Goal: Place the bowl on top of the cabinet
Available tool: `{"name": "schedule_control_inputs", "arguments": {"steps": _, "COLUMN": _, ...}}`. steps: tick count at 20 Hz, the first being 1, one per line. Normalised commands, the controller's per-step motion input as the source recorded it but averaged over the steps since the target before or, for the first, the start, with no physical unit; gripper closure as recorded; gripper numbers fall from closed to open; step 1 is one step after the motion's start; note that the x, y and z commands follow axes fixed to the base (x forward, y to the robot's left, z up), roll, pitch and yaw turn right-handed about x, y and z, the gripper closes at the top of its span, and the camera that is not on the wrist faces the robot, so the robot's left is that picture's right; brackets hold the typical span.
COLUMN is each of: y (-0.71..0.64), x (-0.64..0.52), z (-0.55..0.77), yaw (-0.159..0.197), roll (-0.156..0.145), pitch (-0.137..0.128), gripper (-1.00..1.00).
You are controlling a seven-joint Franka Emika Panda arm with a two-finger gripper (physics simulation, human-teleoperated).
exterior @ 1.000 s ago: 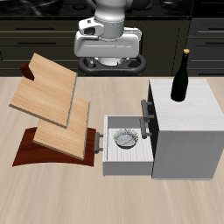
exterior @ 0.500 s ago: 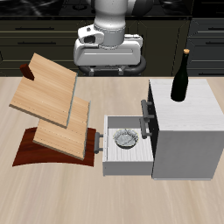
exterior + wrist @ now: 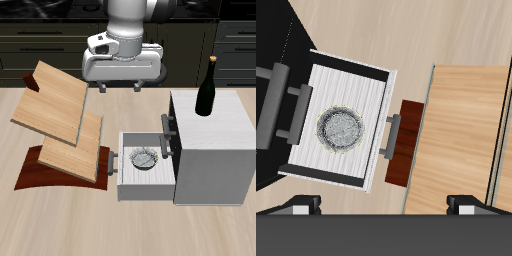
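The bowl [image 3: 144, 158], small and pale grey with a dark scribbly pattern, lies in the cabinet's pulled-out drawer [image 3: 128, 186]. In the wrist view the bowl [image 3: 342, 130] sits in the middle of the drawer [image 3: 356, 85]. The white-grey cabinet [image 3: 222, 140] has a flat top and dark bar handles. My gripper [image 3: 119, 87] hangs high above the table, farther back than the drawer, open and empty. Its fingertips [image 3: 301, 207] show wide apart in the wrist view, with the gripper [image 3: 386, 208] clear of the bowl.
A dark wine bottle [image 3: 208, 90] stands on the cabinet top near its middle. Slanted wooden boards [image 3: 60, 110] on a dark red-brown base [image 3: 40, 172] lie beside the drawer; the boards [image 3: 461, 120] show in the wrist view too.
The gripper has shifted a little toward the table's front, still open. The bowl, drawer and bottle have not moved.
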Motion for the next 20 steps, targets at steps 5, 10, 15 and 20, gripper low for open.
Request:
{"name": "schedule_control_inputs", "arguments": {"steps": 5, "y": 0.04, "x": 0.17, "z": -0.18, "yaw": 0.103, "roll": 0.049, "pitch": 0.012, "gripper": -1.0}}
{"name": "schedule_control_inputs", "arguments": {"steps": 10, "y": 0.12, "x": 0.1, "z": -0.18, "yaw": 0.167, "roll": 0.024, "pitch": 0.026, "gripper": -1.0}}
{"name": "schedule_control_inputs", "arguments": {"steps": 15, "y": 0.13, "x": 0.03, "z": -0.28, "yaw": 0.275, "roll": -0.003, "pitch": 0.028, "gripper": -1.0}}
{"name": "schedule_control_inputs", "arguments": {"steps": 20, "y": 0.15, "x": -0.06, "z": -0.28, "yaw": 0.361, "roll": 0.015, "pitch": -0.053, "gripper": -1.0}}
